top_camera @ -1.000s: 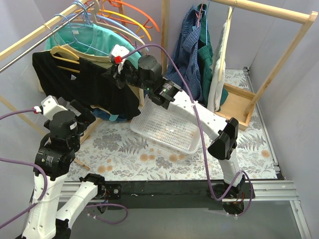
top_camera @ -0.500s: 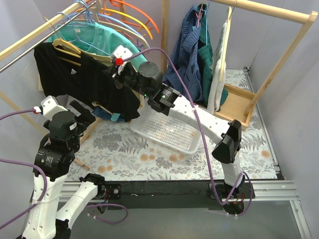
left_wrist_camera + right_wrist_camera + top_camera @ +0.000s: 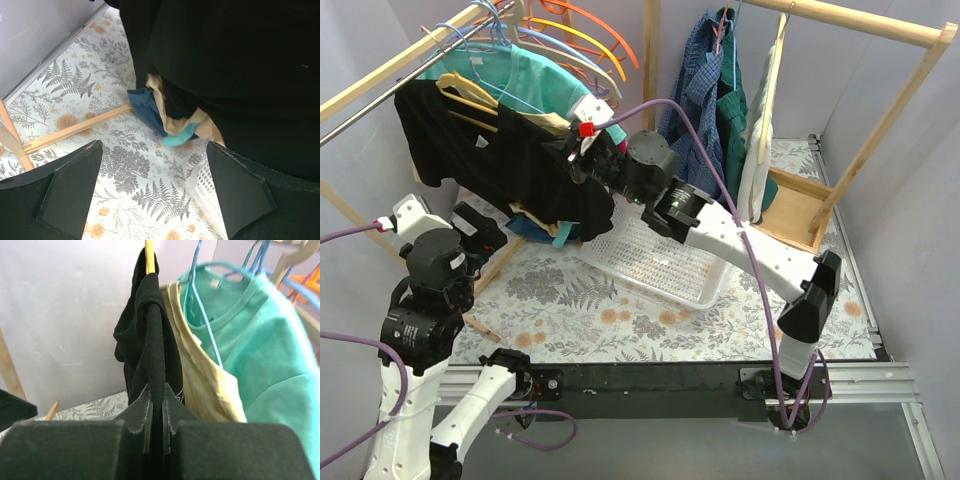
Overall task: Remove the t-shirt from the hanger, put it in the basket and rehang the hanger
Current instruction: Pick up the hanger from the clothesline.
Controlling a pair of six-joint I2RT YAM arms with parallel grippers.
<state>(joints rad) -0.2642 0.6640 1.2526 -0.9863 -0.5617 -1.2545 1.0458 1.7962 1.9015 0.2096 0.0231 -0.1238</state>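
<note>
right gripper [image 3: 155,412] pinches a fold of the black t-shirt [image 3: 154,330]; the step looks like sliding it off the yellow hanger [image 3: 149,255], so next pull right and nearer.

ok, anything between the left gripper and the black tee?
Nothing visible. The left gripper is open, facing the black t-shirt with only air between. The right gripper is shut on the shirt below the yellow hanger.

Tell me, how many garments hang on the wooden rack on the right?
3: a blue patterned shirt, a dark green garment beside it, and a white one furthest right. More may be hidden between them.
</note>
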